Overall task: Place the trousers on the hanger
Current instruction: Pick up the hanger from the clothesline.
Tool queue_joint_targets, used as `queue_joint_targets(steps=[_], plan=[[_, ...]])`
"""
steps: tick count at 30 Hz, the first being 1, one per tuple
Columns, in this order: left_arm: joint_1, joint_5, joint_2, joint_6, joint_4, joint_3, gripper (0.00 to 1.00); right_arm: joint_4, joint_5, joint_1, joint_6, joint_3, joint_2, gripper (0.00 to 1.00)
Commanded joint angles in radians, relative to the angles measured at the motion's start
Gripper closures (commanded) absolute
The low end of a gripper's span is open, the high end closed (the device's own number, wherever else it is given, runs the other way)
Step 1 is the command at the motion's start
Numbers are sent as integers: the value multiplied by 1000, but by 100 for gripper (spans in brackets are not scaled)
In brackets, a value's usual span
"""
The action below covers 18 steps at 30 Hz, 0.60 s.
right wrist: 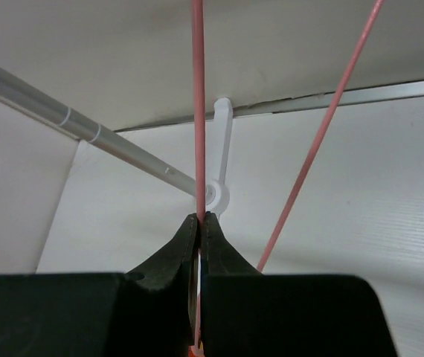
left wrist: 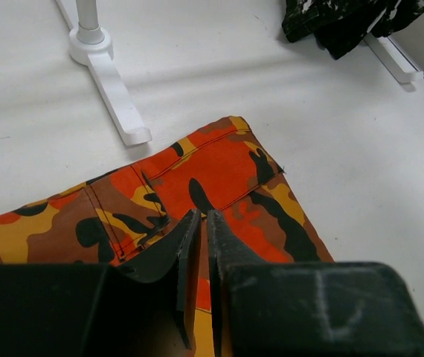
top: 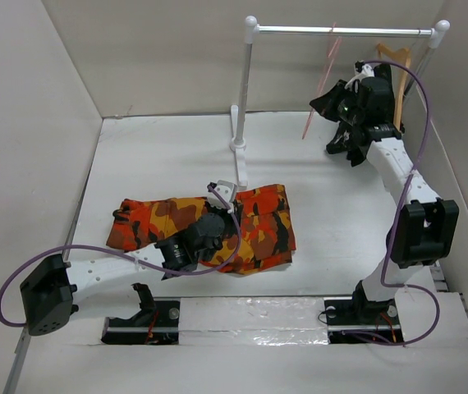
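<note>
no text, label, brand or number can be read anywhere in these views. the only mark is a faint pale scrawl (left wrist: 323, 297) on the black body of the left gripper (left wrist: 203, 216), behind its fingertips and off to the right of them in the wrist view; it forms no legible letter or figure

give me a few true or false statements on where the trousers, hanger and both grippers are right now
1. The trousers lie on the table. True.
2. The right gripper is open and empty. False: it is shut on the thin pink hanger.
3. The trousers are draped over the hanger. False: they are down on the table, apart from it.
4. The left gripper is over the trousers, jaws close together. True.
</note>
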Motion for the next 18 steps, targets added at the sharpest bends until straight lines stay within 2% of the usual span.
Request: queue_joint_targets(steps=[1, 5, 9, 13, 18], plan=[[0, -26, 2, 4, 13, 53, 93, 101, -84, -8, -9, -3, -40, 100], [0, -43, 4, -4, 13, 51, 84, 111, -99, -19, -15, -55, -115, 100], [0, -36, -15, -12, 39, 31, 63, 134, -115, -28, -12, -142, -208, 100], [24, 24, -26, -35, 46, 22, 58, 125, -153, -37, -26, -208, -257, 100], [54, 44, -10, -48, 54, 16, 58, 116, -170, -37, -50, -299, -322, 100]])
